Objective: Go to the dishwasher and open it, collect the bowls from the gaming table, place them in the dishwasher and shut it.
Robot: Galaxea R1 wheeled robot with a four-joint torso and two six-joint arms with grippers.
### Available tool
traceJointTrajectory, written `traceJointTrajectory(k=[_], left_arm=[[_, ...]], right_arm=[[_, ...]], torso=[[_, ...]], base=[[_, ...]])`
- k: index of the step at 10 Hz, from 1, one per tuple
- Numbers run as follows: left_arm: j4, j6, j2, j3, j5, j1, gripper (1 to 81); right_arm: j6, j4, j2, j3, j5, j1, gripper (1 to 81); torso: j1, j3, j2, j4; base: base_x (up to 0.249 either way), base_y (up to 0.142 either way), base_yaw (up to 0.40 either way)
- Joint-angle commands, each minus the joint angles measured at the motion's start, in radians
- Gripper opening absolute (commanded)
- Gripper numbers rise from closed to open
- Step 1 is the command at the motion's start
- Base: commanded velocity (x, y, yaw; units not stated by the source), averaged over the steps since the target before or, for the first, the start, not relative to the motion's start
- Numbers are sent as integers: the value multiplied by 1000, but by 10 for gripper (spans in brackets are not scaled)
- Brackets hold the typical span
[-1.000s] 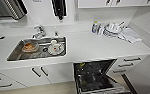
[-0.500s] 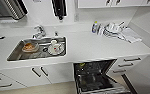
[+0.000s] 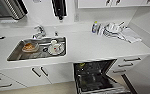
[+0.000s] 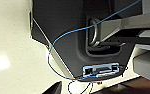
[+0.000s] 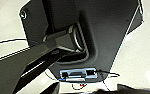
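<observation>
- The head view looks down on a white kitchen counter [image 3: 91,47] with a stainless-steel sink [image 3: 16,55] set into its left half.
- The dishwasher [image 3: 96,77] stands open under the counter, to the right of the sink; its door is dropped down and the dark interior with racks shows.
- Inside the sink lie a bowl with orange-brown leftovers [image 3: 29,47] and, beside it, a white plate [image 3: 56,48] with a cup or small item on it; what exactly sits on the plate is too blurred to tell.
- A chrome tap [image 3: 39,31] rises behind the sink.
- On the counter's far right corner, a pile of white dishes [image 3: 112,30] sits next to a small bottle with a yellow-green cap [image 3: 95,27], and a folded cloth [image 3: 131,35] lies just beside the pile.
- White cabinet doors with dark bar handles [image 3: 39,72] flank the dishwasher on the left; drawers [image 3: 127,63] stand to its right.
- A dark dispenser [image 3: 59,8] hangs on the wall above the counter.
- In the left wrist view, a thin blue cable [image 4: 66,37] loops across the robot's dark plate, above a pale floor [image 4: 8,50].
- The right wrist view shows the same kind of dark plate and jointed bar over a pale floor [image 5: 146,50].
- No jaws can be made out, so I cannot tell whether either gripper is wide, narrow or holding anything, nor place the dishwasher relative to them.
</observation>
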Motion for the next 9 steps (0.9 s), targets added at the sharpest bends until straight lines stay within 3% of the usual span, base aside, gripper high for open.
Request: traceJointTrajectory(k=[1,3,7,8,9], left_arm=[[-4,1,-14,-7,60,18,811],[-1,2,-14,-7,63,18,811],[5,1,-10,-7,90,18,811],[7,4,-7,-7,92,18,811],[8,5,-4,-7,94,18,811]], right_arm=[[-1,-73,41,-56,-57,-25,811],[0,-72,68,-111,-60,-28,811],[-1,-81,88,-120,-58,-51,811],[-1,-80,105,-149,-55,-54,811],[-1,-81,122,-174,-55,-55,811]], torso=[[0,0,0,0],[0,0,0,0],[0,0,0,0],[64,0,-100,0],[64,0,-101,0]], base=[[0,0,0],[0,0,0],[0,0,0],[0,0,0],[0,0,0]])
